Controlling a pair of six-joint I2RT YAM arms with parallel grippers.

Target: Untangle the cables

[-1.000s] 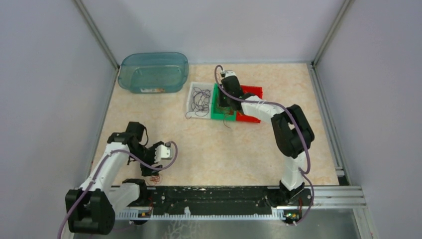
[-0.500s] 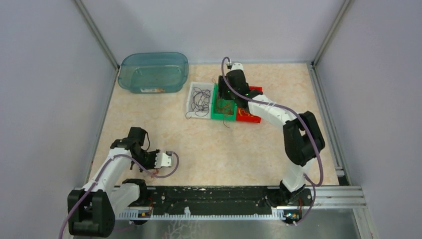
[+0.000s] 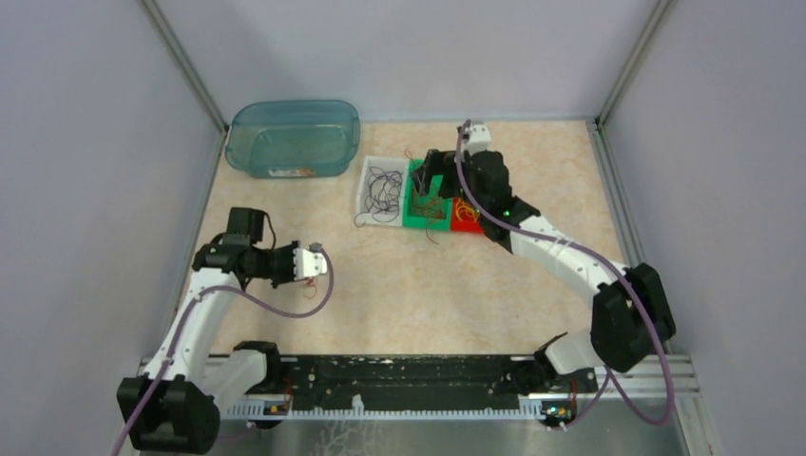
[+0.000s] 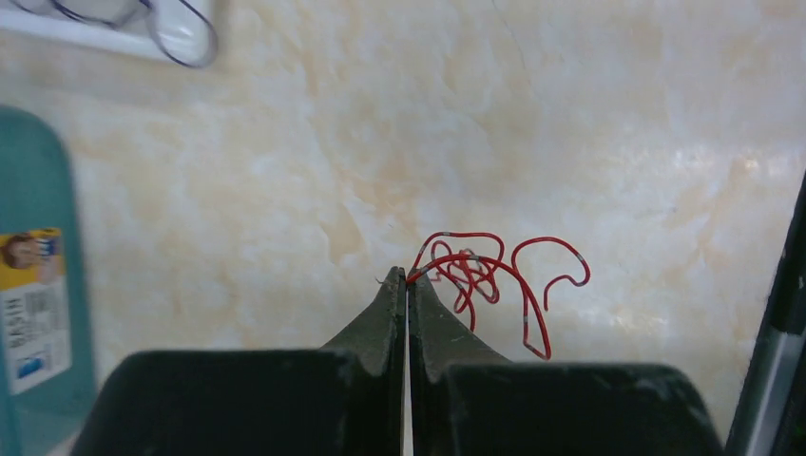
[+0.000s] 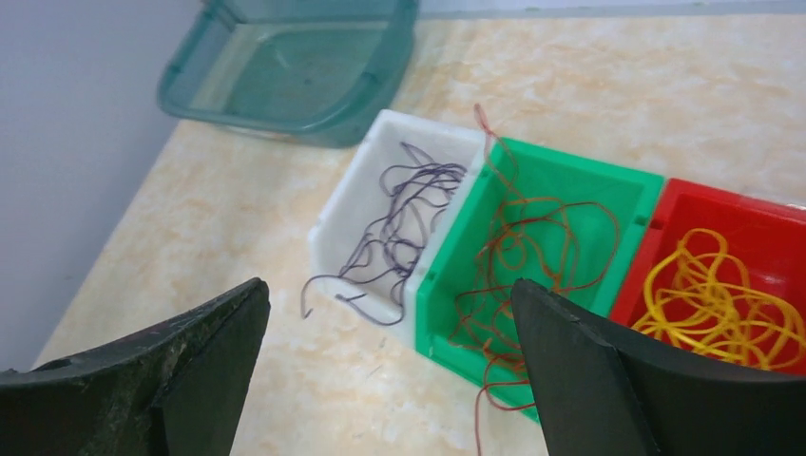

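From above, the cables (image 3: pixel 380 195) lie mostly at the far middle of the table (image 3: pixel 494 294). A dark bunch (image 3: pixel 385 179) is in the white bin (image 3: pixel 362 199), a brown-red bunch (image 3: pixel 432 204) in the green bin (image 3: pixel 423 224), and a yellow bunch (image 3: pixel 463 211) in the red bin (image 3: pixel 475 229). The three bins touch in a row, and one teal tub (image 3: pixel 245 142) stands just to their left. The right gripper (image 3: pixel 430 180) hangs over the green bin, and the left gripper (image 3: pixel 312 262) is well apart from it, near the front left. In the left wrist view, that gripper's jaws are pressed tight together and pinch one end of a red wire (image 4: pixel 485 280). Its curls spread just right of the tips, but I cannot tell whether they rest on the table or hang above it, or whether this is one strand or two entwined. In the right wrist view the fingers (image 5: pixel 190 351) are spread as wide as they go with nothing between them. Below them, a few dark and brown-red strands trail over the front rims of their bins. These wires look feather-light and springy, keep their curl and likely snag on their neighbours. Being so thin, they probably slip from a broad pinch, so a free end or a sharp bend seems the best hold. That makes two arms, three bins, one tub, three bunches and one held piece; the strands within each bunch are too tangled to count.
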